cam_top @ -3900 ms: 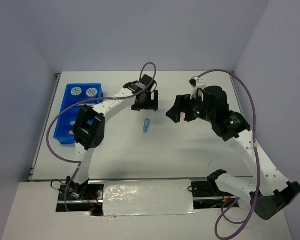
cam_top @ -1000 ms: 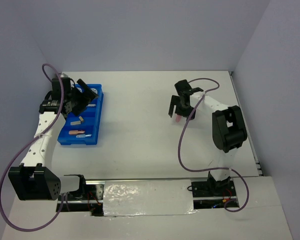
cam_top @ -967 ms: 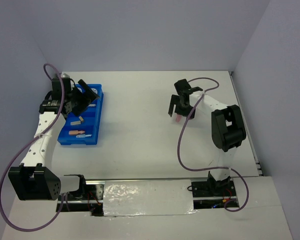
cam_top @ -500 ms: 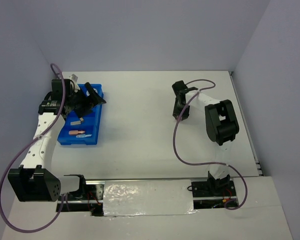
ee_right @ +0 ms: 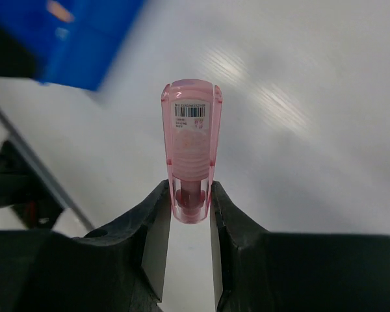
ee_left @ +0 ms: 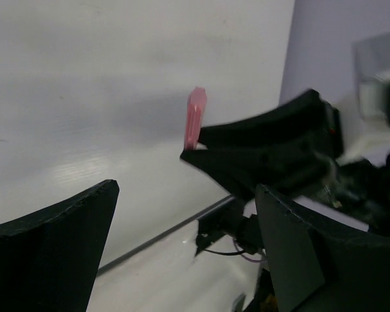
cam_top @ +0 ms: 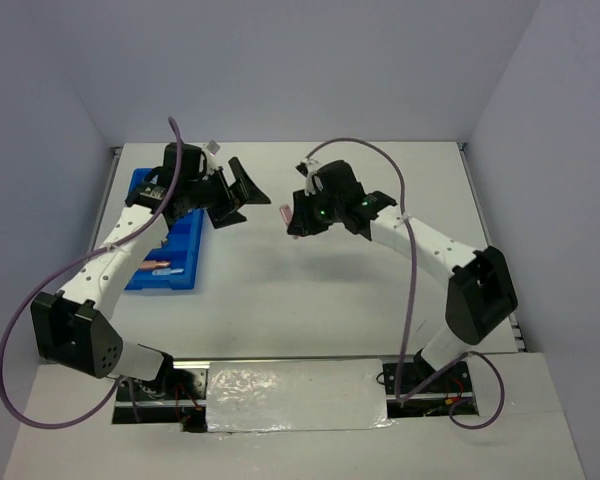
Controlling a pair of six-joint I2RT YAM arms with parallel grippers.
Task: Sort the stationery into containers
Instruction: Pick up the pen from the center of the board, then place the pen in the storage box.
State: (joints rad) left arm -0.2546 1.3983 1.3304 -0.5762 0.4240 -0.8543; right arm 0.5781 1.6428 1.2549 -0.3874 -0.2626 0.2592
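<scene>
A clear pink capsule (ee_right: 192,146) with a barcode label stands upright between my right gripper's (ee_right: 190,195) fingers, which are shut on its lower end. From above, the pink capsule (cam_top: 284,213) hangs over the middle of the table in my right gripper (cam_top: 294,220). My left gripper (cam_top: 242,197) is open a short way to its left, facing it with nothing between its fingers. In the left wrist view the pink capsule (ee_left: 194,119) pokes up from the right gripper's dark fingers (ee_left: 260,149). The blue tray (cam_top: 180,280) lies at the left, partly under the left arm.
An orange capsule (cam_top: 156,265) and a light-blue one (cam_top: 174,271) lie in the tray's near compartments. The blue tray (ee_right: 84,39) shows blurred at the top left of the right wrist view. Purple cables loop off both arms.
My right gripper shut on the pink capsule and carried it left toward the table's middle. My left gripper swung from over the tray to the right, still open.
</scene>
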